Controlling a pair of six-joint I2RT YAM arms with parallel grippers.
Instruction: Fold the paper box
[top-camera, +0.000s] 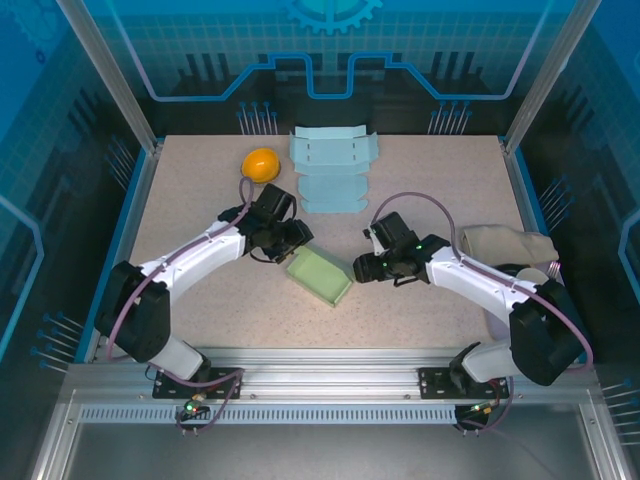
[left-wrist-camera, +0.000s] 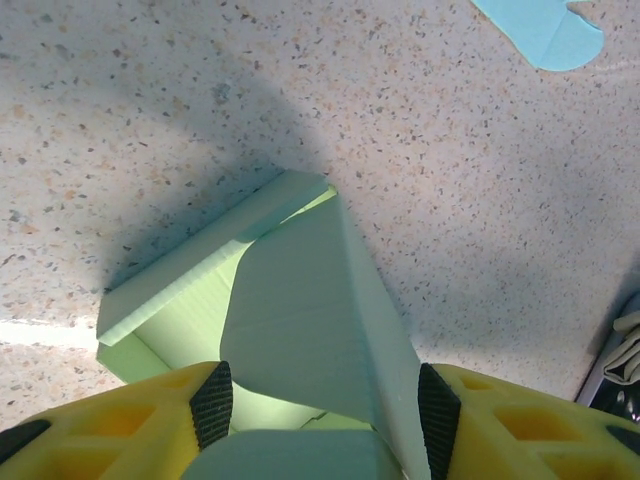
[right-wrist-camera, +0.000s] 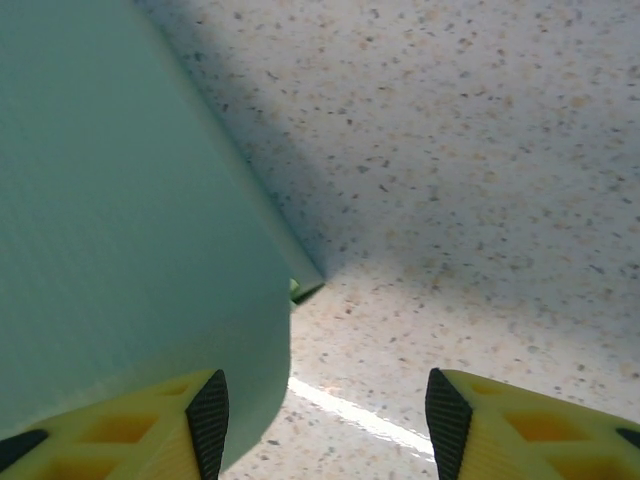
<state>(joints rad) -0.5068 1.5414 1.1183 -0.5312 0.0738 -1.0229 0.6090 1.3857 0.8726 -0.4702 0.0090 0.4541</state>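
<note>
Paper box (top-camera: 320, 277), pale green, sits on the speckled table (top-camera: 440, 180) in the near-middle of the work area, skewed to the table edges and lying between the two grippers. It looks partly made: in the left wrist view it already has a tray shape, with a doubled-over wall along its far side and a low wall at the left corner, while one broad panel rises at a slant out of the interior and is not yet flat. My judgement is that the side walls are done and what remains is to press this panel down and seat it, then perhaps close the opposite end. The left gripper (left-wrist-camera: 325, 402) is at the box's upper-left end, its jaws apart with the slanted panel running between the black pads (left-wrist-camera: 212, 400); whether they pinch the panel or only bracket it I cannot tell. The right gripper (right-wrist-camera: 325, 405) is at the box's right end with its jaws spread and bare table between them, the box's outer wall just beside its left finger, nothing grasped. Farther back, well apart from the box, a flat light-blue sheet (top-camera: 333, 165) lies unfolded, with an orange round object (top-camera: 260, 163) beside it.
</note>
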